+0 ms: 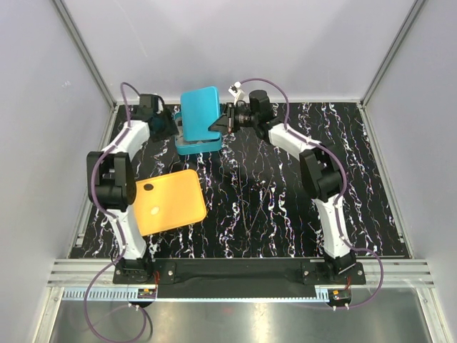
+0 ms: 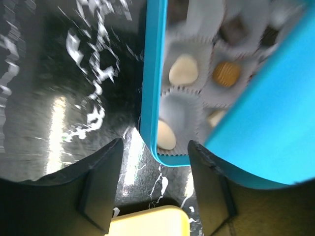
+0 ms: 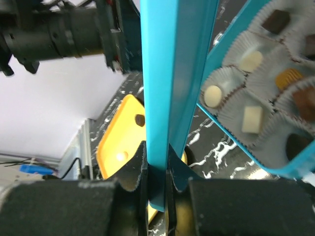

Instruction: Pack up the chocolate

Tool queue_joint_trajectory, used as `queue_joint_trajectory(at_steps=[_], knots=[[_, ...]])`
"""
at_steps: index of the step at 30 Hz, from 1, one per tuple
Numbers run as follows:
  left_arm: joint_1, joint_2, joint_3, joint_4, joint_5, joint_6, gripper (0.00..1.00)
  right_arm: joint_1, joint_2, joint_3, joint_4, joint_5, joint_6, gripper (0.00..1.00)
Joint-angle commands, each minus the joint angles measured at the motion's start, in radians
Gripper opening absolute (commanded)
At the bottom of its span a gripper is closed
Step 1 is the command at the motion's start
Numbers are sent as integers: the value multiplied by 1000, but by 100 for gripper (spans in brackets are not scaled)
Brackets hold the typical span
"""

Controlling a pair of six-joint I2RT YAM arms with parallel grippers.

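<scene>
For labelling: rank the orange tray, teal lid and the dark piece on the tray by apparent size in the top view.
1. orange tray, largest.
2. teal lid, smaller-looking, though held up and tilted, so true size unsure.
3. dark piece, far smallest.

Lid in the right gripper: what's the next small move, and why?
Probably tilt the lid level and lower it onto the box. The right gripper is shut on the lid's edge, and the lid hangs tilted above the box, covering only part of it. Many paper cups in view hold chocolate pieces. The left gripper is open at a corner of the box, gripping nothing.
</scene>
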Motion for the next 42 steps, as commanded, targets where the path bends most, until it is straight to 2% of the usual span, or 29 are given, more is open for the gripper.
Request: queue_joint_trajectory(at_steps=[1,8,13,19,31,37,39,42], knots=[[44,-97,59,36,87,-38,65,-20,29,81,209,-134,109,0],[92,-95,50,121,286,-41,70,-27,174,223,327,-234,315,0],[103,-61,47,139,340,-20,71,-30,291,315,461,-278,503,0],[110,-19,46,144,362,-16,70,-29,379,363,542,-281,631,0],[115,48,32,162,296,-10,65,-43,437,363,570,-281,708,0],[115,106,69,152,302,5,61,-61,457,366,528,-280,702,3],[116,125,78,152,310,5,58,-66,460,369,515,-274,699,4],[115,145,92,155,319,3,56,-69,477,406,440,-275,668,7]])
